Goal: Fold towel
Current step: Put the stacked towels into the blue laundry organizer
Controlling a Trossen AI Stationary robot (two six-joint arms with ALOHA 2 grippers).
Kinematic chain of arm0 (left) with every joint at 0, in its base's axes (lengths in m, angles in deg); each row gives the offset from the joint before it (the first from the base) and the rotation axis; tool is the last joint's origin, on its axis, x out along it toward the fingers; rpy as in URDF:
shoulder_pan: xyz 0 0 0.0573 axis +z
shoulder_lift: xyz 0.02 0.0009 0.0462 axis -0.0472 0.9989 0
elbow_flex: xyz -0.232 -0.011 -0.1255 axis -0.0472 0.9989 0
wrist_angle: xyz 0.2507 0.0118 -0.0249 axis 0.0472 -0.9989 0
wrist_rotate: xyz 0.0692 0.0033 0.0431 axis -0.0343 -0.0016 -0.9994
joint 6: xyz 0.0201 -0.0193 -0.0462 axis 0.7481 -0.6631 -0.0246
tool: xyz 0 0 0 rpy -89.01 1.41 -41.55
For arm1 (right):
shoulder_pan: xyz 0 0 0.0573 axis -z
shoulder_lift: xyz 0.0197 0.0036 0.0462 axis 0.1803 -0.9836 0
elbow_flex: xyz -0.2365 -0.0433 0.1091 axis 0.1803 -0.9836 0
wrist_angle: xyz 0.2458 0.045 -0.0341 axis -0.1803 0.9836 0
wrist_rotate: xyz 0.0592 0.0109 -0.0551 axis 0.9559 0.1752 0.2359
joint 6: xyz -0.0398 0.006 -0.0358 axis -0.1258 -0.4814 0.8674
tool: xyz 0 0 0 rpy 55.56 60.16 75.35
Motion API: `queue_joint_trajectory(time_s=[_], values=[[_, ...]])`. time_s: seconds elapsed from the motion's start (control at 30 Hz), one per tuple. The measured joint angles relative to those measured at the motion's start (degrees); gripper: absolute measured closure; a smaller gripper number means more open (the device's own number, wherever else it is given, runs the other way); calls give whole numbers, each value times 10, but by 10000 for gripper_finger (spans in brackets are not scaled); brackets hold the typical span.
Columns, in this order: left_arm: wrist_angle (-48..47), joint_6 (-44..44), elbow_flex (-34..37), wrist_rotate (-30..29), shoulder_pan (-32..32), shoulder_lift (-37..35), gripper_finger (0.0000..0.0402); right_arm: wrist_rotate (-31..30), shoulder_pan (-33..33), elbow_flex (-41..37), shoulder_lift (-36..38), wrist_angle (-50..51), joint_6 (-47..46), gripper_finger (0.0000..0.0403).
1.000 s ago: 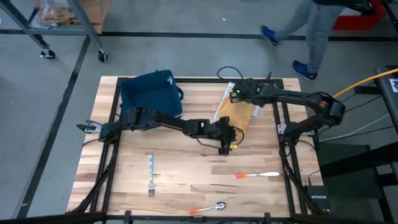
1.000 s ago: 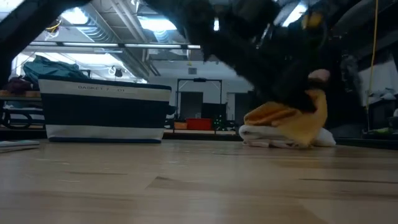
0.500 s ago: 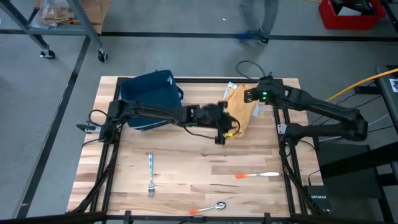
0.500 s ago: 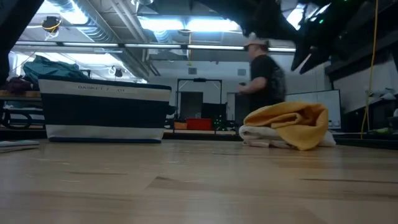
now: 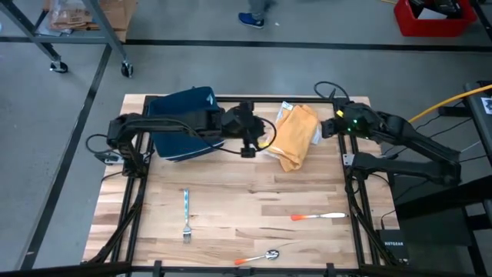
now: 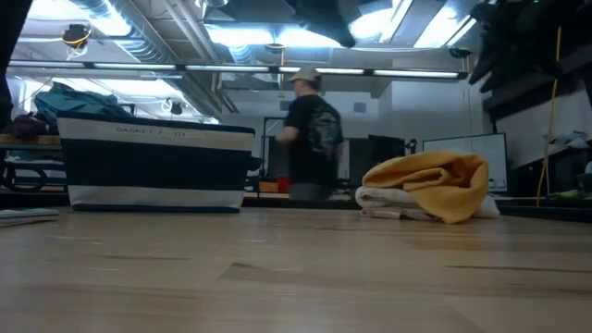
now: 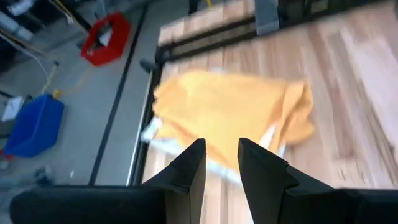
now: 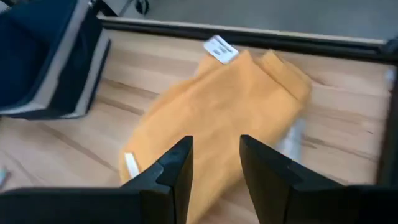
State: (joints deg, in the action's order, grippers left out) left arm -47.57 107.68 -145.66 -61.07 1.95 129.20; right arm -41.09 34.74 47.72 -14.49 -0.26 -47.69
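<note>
The yellow towel (image 5: 294,135) lies in a folded heap on the far part of the table, with its white underside and a white label showing. In the low view the towel (image 6: 429,190) rests flat on the wood. My left gripper (image 5: 256,140) hovers just left of it, open, and in the left wrist view its fingers (image 7: 221,163) point at the towel (image 7: 227,112). My right gripper (image 5: 328,128) hovers just right of the towel, open, and its fingers (image 8: 214,163) face the towel (image 8: 214,106). Neither touches it.
A dark blue basket (image 5: 184,123) stands at the far left, under my left arm. A fork (image 5: 186,215), an orange-handled utensil (image 5: 319,218) and a spoon (image 5: 257,258) lie on the near half. A person (image 6: 310,139) walks in the room beyond the table.
My left gripper has drawn back from the towel's near end toward the table's left and far edge, and risen. My right gripper has pulled away from above the towel toward the right edge. The towel stays where it was, in a folded heap.
</note>
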Motion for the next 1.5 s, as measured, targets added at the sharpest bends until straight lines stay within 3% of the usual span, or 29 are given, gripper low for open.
queue_joint_trajectory(time_s=[0.33,0.57,0.73,0.9,0.97,1.03,1.23,1.4,1.5], values=[[-54,-32,0,-1,4,-20,314,6,0,0,5,48,-7,268],[-129,-156,2,-1,4,-20,314,-1,0,0,-25,41,-28,268],[-186,-192,38,-1,4,-20,314,4,0,-5,-43,75,-28,268],[-198,-214,113,-4,5,-20,314,2,-24,-61,-44,54,-29,268],[-163,-233,153,-8,8,-19,314,-9,-40,-92,-44,39,-41,268],[-69,-260,197,-10,13,-19,314,-19,-56,-129,-44,3,-54,268],[160,-320,290,-10,21,-19,314,-29,-84,-238,-46,-221,-76,268],[186,-349,299,-9,17,-19,314,-106,-86,-281,-61,-400,-57,268],[194,-349,299,-9,9,-19,314,-163,-86,-285,-87,-421,-47,268]])
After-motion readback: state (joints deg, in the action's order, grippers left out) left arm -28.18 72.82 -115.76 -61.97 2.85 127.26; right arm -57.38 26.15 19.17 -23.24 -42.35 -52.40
